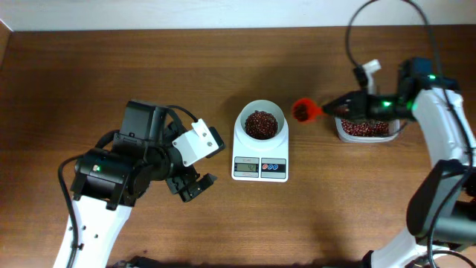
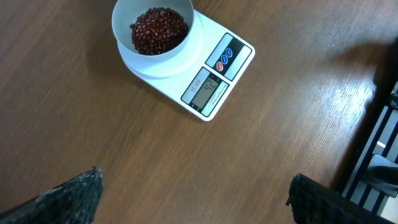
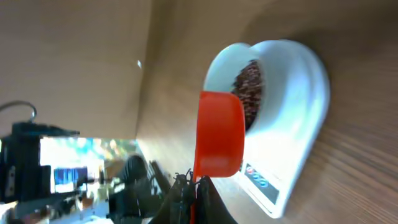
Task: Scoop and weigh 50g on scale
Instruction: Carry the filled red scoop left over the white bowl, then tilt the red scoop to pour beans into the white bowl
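Rightward, red scoop (image 1: 303,110) hangs between scale (image 1: 260,152) and tub (image 1: 337,131).

The counter (image 1: 149,67) looks like brown wood or wood-look laminate, with fine straight grain and a soft satin sheen. The scale (image 2: 208,46) is smooth white plastic, lightly glossy, and its printed face panel (image 2: 219,70) is shinier, with a grey display and slick blue and red buttons. The bowl (image 1: 261,106) on it is smooth, plain white, probably plastic. The beans (image 2: 158,30) are dark red-brown with polished skins that catch small highlights. The scoop (image 3: 219,134) is orange-red moulded plastic, smooth and semi-glossy. The tub (image 1: 340,134) is clear plastic. On the left gripper (image 2: 196,194) the jaws are faced in a rough, mottled, matt dark-grey material. The arm shells (image 1: 439,119) are smooth white plastic, with matt black housings (image 1: 141,123).
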Tool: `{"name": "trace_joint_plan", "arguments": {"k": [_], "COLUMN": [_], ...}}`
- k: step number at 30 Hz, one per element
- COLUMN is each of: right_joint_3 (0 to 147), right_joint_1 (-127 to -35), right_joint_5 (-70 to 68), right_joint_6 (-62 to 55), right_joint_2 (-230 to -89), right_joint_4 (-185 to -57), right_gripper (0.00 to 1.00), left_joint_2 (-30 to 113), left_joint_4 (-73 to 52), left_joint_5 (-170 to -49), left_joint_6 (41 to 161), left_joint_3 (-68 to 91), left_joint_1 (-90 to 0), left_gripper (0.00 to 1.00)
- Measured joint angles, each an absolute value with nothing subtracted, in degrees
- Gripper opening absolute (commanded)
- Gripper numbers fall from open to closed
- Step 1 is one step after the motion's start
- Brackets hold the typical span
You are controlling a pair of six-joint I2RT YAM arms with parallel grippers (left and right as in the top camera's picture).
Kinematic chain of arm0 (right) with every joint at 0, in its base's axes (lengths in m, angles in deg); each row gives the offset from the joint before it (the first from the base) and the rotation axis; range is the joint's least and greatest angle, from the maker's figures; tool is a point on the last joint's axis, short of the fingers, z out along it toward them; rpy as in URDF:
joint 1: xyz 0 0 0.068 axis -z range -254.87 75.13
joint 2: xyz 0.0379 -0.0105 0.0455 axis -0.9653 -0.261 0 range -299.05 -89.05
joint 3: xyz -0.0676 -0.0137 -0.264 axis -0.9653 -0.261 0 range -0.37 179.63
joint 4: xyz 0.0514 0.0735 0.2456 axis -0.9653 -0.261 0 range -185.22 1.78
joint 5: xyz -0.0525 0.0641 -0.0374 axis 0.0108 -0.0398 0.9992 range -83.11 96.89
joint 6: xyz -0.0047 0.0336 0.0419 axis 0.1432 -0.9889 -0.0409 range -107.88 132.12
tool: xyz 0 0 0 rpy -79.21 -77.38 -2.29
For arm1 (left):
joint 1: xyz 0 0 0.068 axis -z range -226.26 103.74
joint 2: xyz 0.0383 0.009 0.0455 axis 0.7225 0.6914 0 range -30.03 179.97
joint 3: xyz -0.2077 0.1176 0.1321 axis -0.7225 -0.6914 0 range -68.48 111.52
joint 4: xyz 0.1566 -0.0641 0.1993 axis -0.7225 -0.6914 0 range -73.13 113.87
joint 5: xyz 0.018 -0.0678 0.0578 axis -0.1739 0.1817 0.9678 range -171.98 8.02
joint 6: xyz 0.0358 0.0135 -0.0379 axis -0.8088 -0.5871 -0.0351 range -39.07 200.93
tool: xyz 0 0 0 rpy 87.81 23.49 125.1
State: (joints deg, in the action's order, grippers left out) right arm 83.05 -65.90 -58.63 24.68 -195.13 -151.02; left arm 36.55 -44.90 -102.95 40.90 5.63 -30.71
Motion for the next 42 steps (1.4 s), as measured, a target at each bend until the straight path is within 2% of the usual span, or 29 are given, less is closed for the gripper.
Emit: {"name": "trace_joint_plan", "arguments": {"k": [12,25,42], "right_joint_3": [83.0,83.0,83.0], "right_joint_1": [-76.1,-85.2,-86.3], "right_joint_5": [-56.7,-40.7,-34.2], "right_joint_6": [22.5,22.6,22.8], "right_joint_2": [-195.1,-195.1,-195.1], "right_joint_4": [-139.4,-132.6,-130.7], "right_gripper": [0.04,0.04,0.04], "left_joint_2": [36.6,36.6,36.6], "left_joint_4": [-44.9,-44.9,-44.9], "left_joint_5": [-102.9,-102.9,-102.9], "left_joint_6": [40.9,40.9,40.9], "left_joint_3": [5.6,5.7,5.6], "left_joint_1": [-30.7,-30.7,-30.7], "left_gripper": [0.99,0.99,0.99]}}
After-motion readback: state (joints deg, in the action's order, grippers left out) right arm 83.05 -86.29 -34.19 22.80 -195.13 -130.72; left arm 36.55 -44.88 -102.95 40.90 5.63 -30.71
